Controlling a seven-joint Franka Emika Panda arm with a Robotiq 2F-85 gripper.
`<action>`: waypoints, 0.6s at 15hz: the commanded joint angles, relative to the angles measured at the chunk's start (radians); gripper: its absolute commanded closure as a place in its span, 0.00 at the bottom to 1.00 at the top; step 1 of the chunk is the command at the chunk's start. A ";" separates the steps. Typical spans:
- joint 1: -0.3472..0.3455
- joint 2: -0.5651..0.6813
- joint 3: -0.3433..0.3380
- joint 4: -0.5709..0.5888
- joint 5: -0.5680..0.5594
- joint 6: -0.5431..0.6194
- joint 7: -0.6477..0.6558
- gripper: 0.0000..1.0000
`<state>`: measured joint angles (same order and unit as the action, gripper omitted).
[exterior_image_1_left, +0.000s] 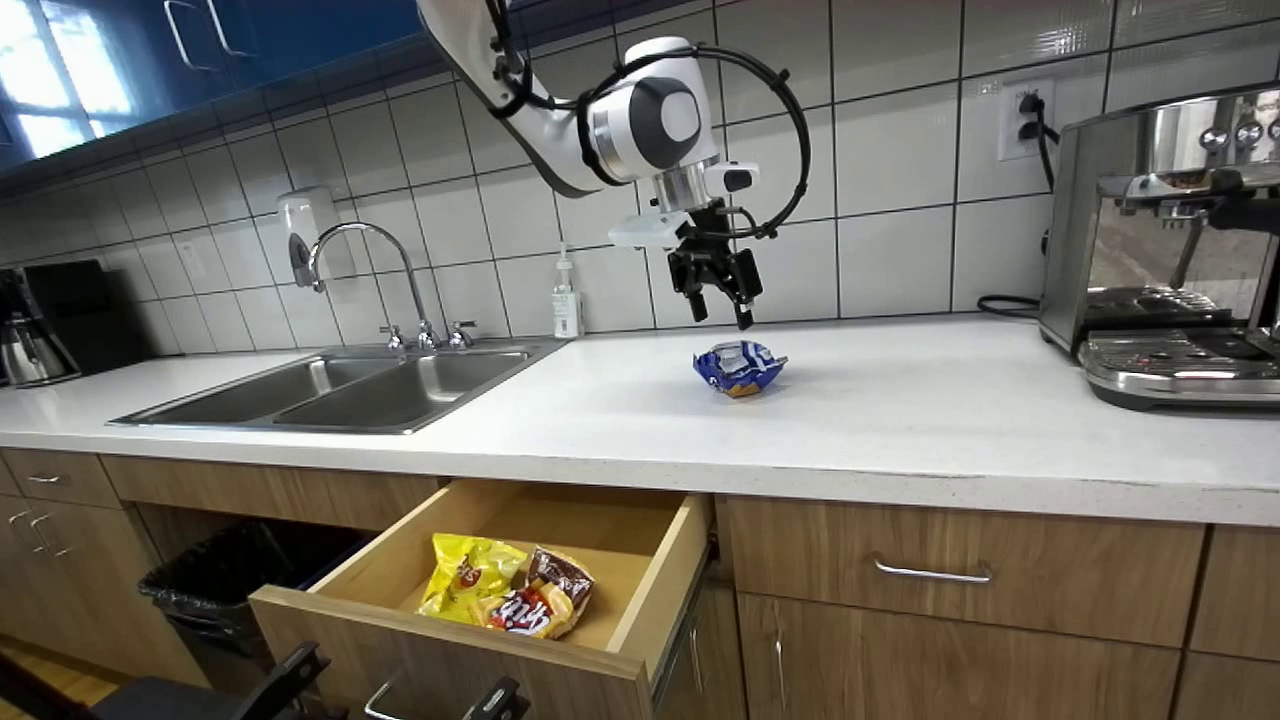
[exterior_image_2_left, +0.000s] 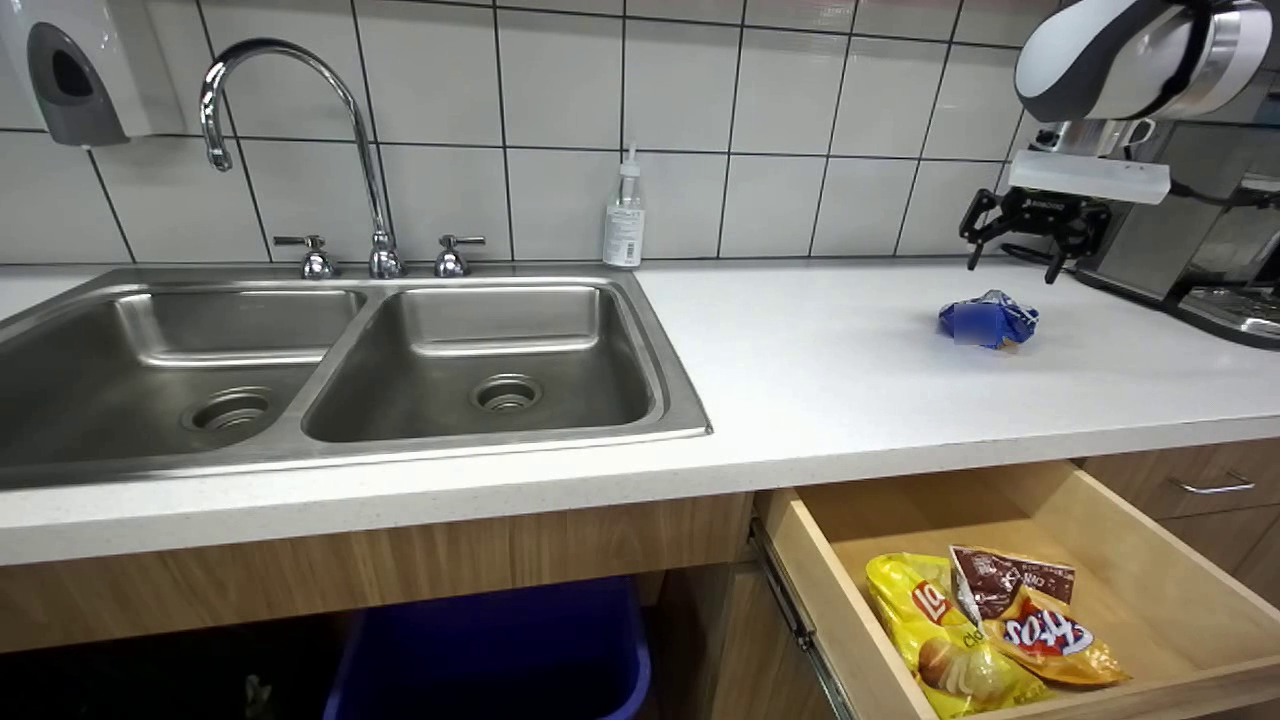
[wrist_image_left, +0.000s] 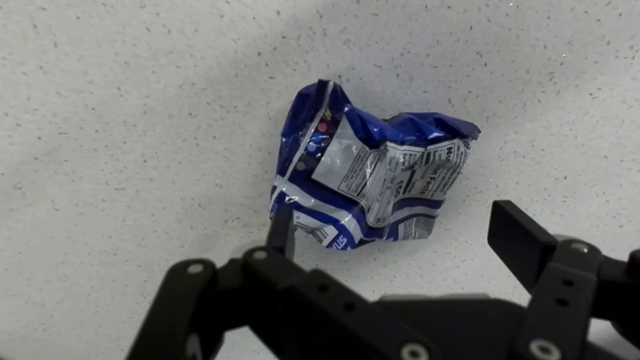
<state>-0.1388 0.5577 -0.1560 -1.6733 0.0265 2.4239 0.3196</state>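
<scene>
The tool (exterior_image_1_left: 721, 310) stood wide above the bench (exterior_image_1_left: 920, 400). A crumpled blue bag (wrist_image_left: 375, 175) sat just about under the tool, it seemed. Far below it, a drawer (exterior_image_1_left: 590, 690) held more bags (exterior_image_1_left: 465, 580).

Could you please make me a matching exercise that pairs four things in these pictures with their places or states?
Column one:
1. Gripper
2. Blue bag
3. Yellow bag
4. Pump bottle

Column two:
A. Lying in the pulled-out drawer
B. Crumpled on the counter
C. Standing by the tiled wall
D. Open in mid-air, holding nothing

Right pairs: 1-D, 2-B, 3-A, 4-C
</scene>
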 joint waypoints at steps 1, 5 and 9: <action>-0.014 0.064 0.005 0.102 0.022 -0.073 -0.037 0.00; -0.012 0.096 0.006 0.137 0.019 -0.099 -0.038 0.00; -0.011 0.120 0.005 0.164 0.017 -0.115 -0.038 0.00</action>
<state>-0.1407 0.6464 -0.1560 -1.5733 0.0265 2.3623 0.3139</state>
